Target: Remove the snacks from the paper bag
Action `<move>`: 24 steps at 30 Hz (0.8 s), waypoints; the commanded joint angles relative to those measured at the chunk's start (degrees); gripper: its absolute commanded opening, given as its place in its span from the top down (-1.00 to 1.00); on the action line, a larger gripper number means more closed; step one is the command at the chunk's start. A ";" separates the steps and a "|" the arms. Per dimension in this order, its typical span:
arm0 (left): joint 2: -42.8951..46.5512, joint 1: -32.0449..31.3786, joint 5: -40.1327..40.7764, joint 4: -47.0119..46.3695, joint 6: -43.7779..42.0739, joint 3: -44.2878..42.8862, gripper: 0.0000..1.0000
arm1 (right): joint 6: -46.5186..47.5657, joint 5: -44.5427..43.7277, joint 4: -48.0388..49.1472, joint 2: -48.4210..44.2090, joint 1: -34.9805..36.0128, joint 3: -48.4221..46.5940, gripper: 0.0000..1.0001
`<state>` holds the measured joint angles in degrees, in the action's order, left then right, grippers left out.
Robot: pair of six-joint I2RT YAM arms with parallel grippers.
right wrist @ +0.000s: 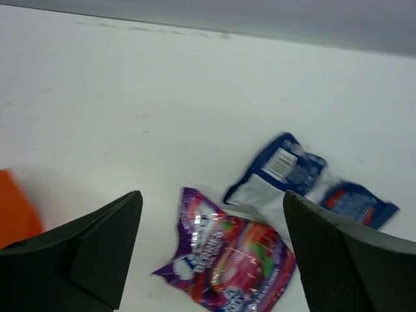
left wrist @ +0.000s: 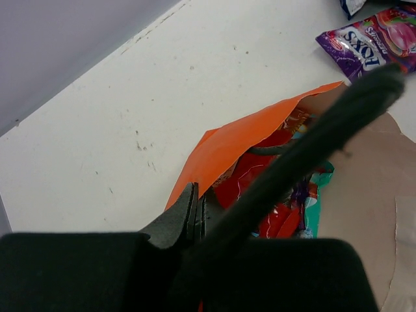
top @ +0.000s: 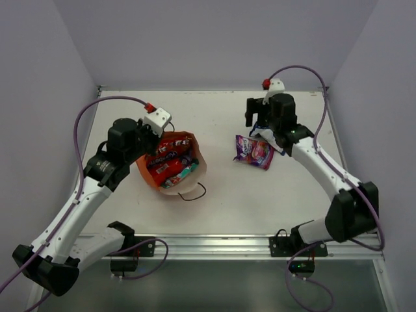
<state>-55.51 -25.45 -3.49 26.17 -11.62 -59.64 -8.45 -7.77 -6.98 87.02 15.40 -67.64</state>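
- Table, white and scuffed, pale purple walls around it.
- Paper bag left of centre, snacks inside; my left gripper pinches its orange wall.
- My right gripper gapes over purple packet and blue packet, right of centre.

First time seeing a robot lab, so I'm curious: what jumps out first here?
An orange paper bag lies open left of centre, red packets inside, its rim pinched by the left gripper. To its right, a purple packet and a blue-and-white packet lie on the table below the open right gripper.
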 commanded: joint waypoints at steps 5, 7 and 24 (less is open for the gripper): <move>1.10 0.23 -2.58 -5.17 0.45 -0.83 1.00 | 14.85 19.88 6.63 -20.40 23.43 7.87 -0.77; 1.36 0.14 -2.58 -5.17 0.80 -1.01 1.00 | 15.74 21.57 6.37 -20.93 29.32 7.52 -0.72; 5.40 -0.04 0.68 -2.79 14.94 0.22 1.00 | -7.18 5.60 -4.17 -3.36 44.63 -4.08 -0.52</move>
<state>-53.60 -25.47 -2.46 26.83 -4.03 -59.02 -5.54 6.28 -8.80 83.05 60.03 -69.43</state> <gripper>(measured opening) 0.019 0.763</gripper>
